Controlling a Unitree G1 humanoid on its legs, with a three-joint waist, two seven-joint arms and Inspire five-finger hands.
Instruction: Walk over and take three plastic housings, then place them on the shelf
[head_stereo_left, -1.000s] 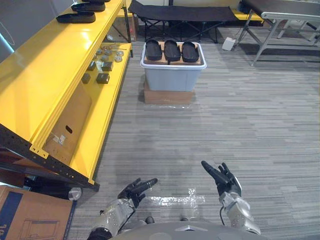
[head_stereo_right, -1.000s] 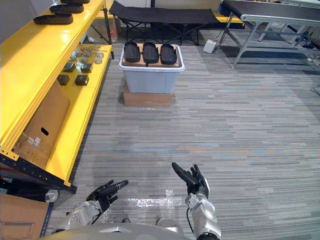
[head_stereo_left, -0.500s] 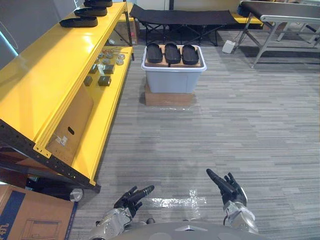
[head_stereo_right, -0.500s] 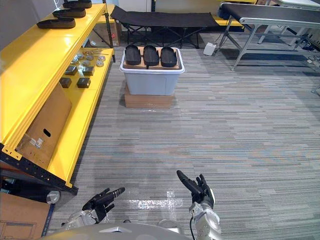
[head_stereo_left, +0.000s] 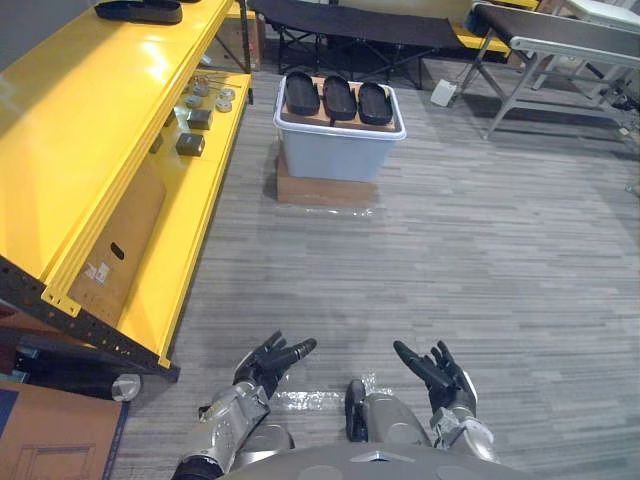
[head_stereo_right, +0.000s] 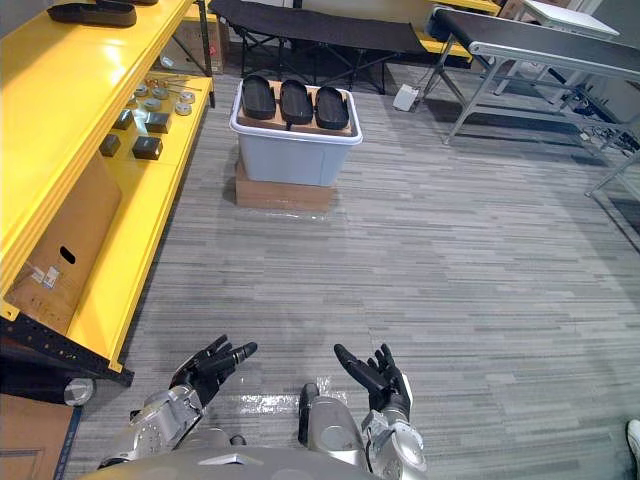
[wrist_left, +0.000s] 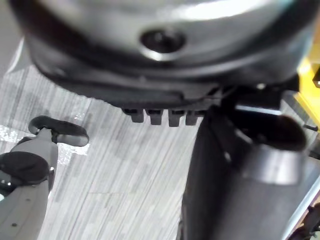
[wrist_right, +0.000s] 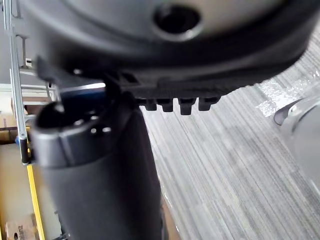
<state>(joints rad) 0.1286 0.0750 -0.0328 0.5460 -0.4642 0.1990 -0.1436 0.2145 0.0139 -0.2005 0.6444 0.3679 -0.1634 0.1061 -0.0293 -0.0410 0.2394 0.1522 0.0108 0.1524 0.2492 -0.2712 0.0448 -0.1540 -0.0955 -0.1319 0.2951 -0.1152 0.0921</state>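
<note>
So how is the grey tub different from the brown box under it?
The grey tub is taller and sits on top; the brown box is flatter and rests on the floor. The grey tub carries three black housings; the brown box carries only the tub. Both make one stack beside the yellow shelf.

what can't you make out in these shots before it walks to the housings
- Grey bin: its inside is hidden in both eye views by the board carrying the three housings.
- Top-shelf housing: cut off by the top edge of the eye views, so how many lie up there cannot be told.
- Small parts on the lower shelf: too small to identify in the eye views.
</note>
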